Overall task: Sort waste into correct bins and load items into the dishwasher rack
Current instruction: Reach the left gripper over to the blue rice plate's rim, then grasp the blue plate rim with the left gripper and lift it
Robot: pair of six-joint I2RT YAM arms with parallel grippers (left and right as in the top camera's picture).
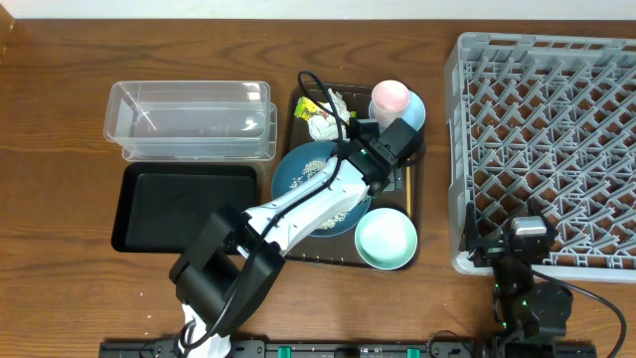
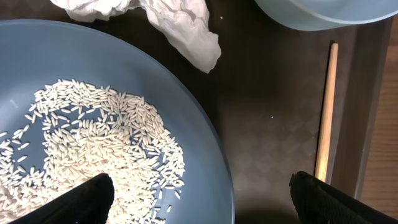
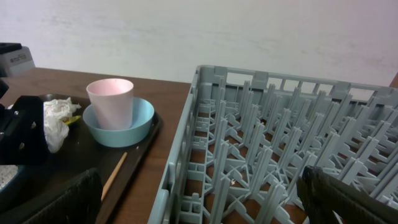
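rice (image 2: 93, 149) lies in the blue dish (image 2: 155, 68) beneath the wide-spread left gripper (image 2: 202, 190); right gripper (image 3: 199, 183) spread too.

white left arm (image 1: 298, 204), black joints, black left hand (image 2: 205, 199)

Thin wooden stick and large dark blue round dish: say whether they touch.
Apart. The left wrist view shows a strip of bare dark brown tray between the thin wooden stick and the rim of the large dark blue round dish.

Nothing legible (wrapper (image 1: 309, 106) print blurred).
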